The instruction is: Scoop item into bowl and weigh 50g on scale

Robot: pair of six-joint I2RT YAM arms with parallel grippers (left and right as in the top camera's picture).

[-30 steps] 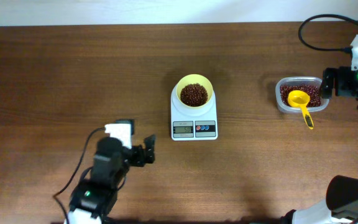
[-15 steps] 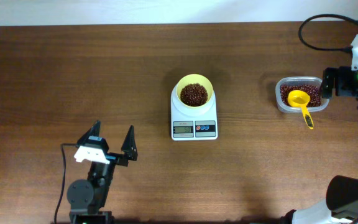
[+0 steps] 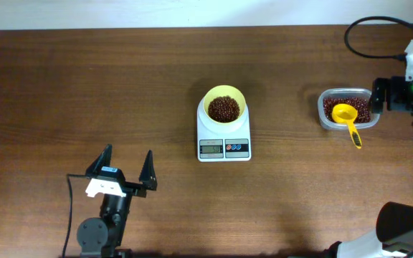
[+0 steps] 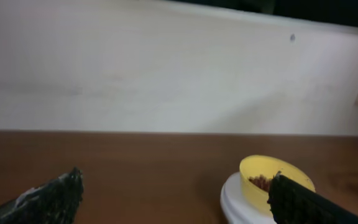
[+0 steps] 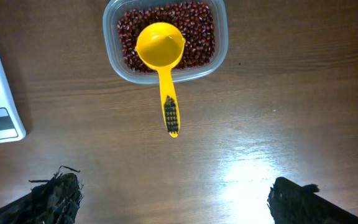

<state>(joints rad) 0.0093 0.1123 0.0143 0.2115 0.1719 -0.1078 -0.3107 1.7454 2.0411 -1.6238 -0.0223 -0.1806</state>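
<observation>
- Left gripper [image 3: 128,155]: jaws spread wide, nothing between them, touching nothing; above bare table [image 3: 63,86], well left of scale [image 3: 224,134].
- Right gripper [image 5: 176,199]: jaws wide apart, empty, hanging over table near tub [image 5: 221,31]; fingers hard to make out in overhead view.
- Beans [image 3: 224,108]: heap in yellow bowl [image 3: 224,91], bowl on scale. More beans in tub.
- Scoop [image 5: 160,46]: cup resting on tub's beans, handle sticking out over rim; looks empty.
</observation>
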